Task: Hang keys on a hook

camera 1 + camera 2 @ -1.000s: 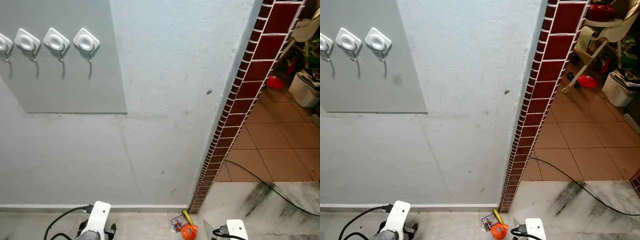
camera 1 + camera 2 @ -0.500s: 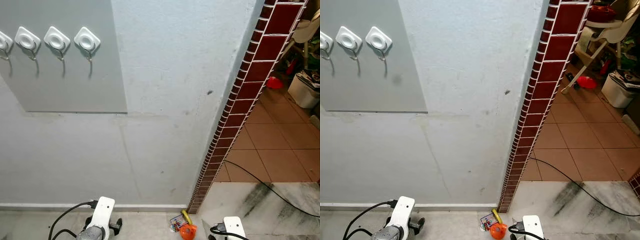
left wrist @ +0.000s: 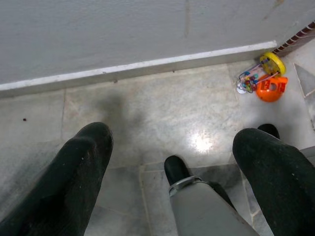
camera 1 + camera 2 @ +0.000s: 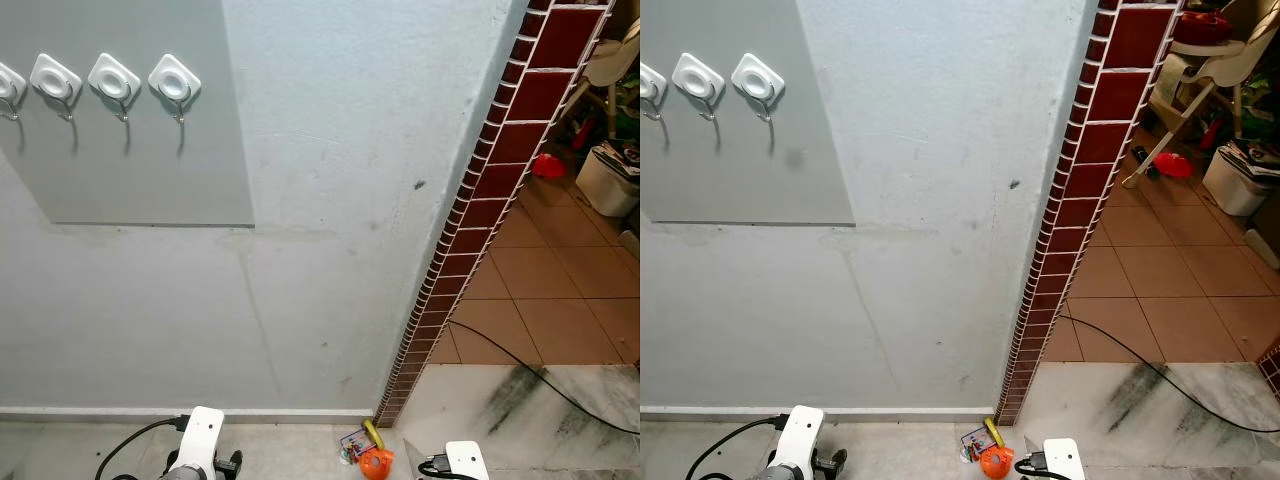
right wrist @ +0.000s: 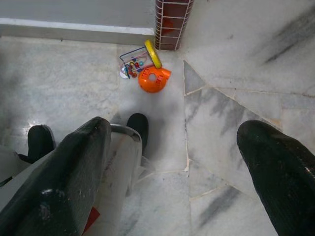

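Observation:
Several white square hooks (image 4: 173, 83) sit in a row on a grey panel (image 4: 150, 160) high on the wall at the upper left. On the floor by the foot of the brick pillar lies a small beaded toy with an orange and a yellow part, and the toy (image 3: 261, 78) is seen from the wrists too (image 5: 147, 69). My left gripper (image 3: 174, 140) hangs low over the floor, open and empty. My right gripper (image 5: 175, 130) is also open and empty, with the toy beyond it. Both arms (image 4: 200, 440) hang at the bottom edge.
A red brick pillar edge (image 4: 480, 200) ends the wall on the right. Beyond it a black cable (image 4: 520, 360) crosses the tiled floor in front of a white bin (image 4: 612, 180) and a chair. A white skirting (image 3: 147, 64) runs along the wall. My own foot (image 3: 177, 169) stands below.
My left wrist rose a little toward the right, then sank back to the bottom edge. The right wrist barely moved. The toy on the floor has not moved.

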Controlling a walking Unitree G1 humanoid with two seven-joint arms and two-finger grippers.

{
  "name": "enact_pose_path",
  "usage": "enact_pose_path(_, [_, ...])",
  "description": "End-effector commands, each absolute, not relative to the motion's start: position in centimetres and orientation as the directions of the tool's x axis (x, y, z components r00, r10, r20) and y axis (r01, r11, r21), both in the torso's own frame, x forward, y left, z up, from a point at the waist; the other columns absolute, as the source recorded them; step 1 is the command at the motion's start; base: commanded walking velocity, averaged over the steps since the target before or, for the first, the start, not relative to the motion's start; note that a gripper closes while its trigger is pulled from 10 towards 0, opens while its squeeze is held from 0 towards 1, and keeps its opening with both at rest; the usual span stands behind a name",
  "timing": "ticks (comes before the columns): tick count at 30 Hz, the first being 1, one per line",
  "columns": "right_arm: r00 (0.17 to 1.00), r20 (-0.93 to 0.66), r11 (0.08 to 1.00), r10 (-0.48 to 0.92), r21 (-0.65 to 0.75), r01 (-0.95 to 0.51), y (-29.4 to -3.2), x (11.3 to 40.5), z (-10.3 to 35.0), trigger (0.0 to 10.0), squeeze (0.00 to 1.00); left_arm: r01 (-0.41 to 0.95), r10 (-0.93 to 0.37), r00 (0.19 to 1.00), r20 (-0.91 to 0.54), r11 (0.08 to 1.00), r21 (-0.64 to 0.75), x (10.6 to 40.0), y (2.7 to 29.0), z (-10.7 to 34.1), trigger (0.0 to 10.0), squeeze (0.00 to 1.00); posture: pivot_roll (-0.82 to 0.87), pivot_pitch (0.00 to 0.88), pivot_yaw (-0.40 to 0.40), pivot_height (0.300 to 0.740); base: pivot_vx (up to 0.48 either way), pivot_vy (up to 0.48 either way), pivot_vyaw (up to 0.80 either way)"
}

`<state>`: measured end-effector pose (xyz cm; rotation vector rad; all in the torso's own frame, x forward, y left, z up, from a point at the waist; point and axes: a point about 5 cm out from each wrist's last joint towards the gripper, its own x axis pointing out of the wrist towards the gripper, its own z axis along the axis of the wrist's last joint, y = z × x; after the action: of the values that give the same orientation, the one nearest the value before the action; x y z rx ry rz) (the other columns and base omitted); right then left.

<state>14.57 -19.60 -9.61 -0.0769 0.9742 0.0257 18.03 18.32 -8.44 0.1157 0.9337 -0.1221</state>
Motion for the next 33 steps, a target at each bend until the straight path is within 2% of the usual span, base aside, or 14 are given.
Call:
enact_pose_path(1, [0.556, -0.831, 0.996, -0.013, -0.062, -0.069, -19.55, 14.57, -9.63, 10.0, 0.00, 0.157, -0.059, 0.575, -0.816, 0.987, 0.040, 17.66, 18.36, -8.62, 10.0, 0.00, -0.09, 0.000, 0.014, 0.740, 0.000, 0.000, 0.00])
enact_pose_path(5, [0.553, -0.833, 0.995, -0.012, -0.068, -0.079, -19.46, 14.64, -9.63, 10.0, 0.00, 0.160, -0.059, 0.573, -0.818, 0.986, 0.041, 17.65, 18.29, -8.63, 10.0, 0.00, -0.08, 0.000, 0.010, 0.740, 0.000, 0.000, 0.13])
enact_pose_path(20, [0.551, -0.834, 0.985, 0.005, -0.090, -0.146, -18.92, 15.23, -9.52, 10.0, 0.00, 0.128, -0.047, 0.566, -0.823, 0.991, 0.031, 17.18, 18.51, -8.83, 10.0, 0.00, -0.05, 0.000, -0.001, 0.740, 0.000, 0.000, 0.80])
enact_pose_path(27, [0.547, -0.837, 0.983, 0.003, -0.097, -0.155, -19.04, 15.10, -9.55, 10.0, 0.00, 0.134, -0.046, 0.564, -0.824, 0.990, 0.036, 17.21, 18.55, -8.81, 10.0, 0.00, -0.05, 0.000, -0.004, 0.740, 0.000, 0.407, 0.80])
enact_pose_path(33, [0.543, -0.840, 0.982, 0.001, -0.102, -0.160, -19.20, 14.99, -9.58, 10.0, 0.00, 0.150, -0.047, 0.567, -0.822, 0.988, 0.046, 17.32, 18.44, -8.77, 10.0, 0.00, -0.05, 0.000, -0.006, 0.740, 0.000, 0.000, 0.80])
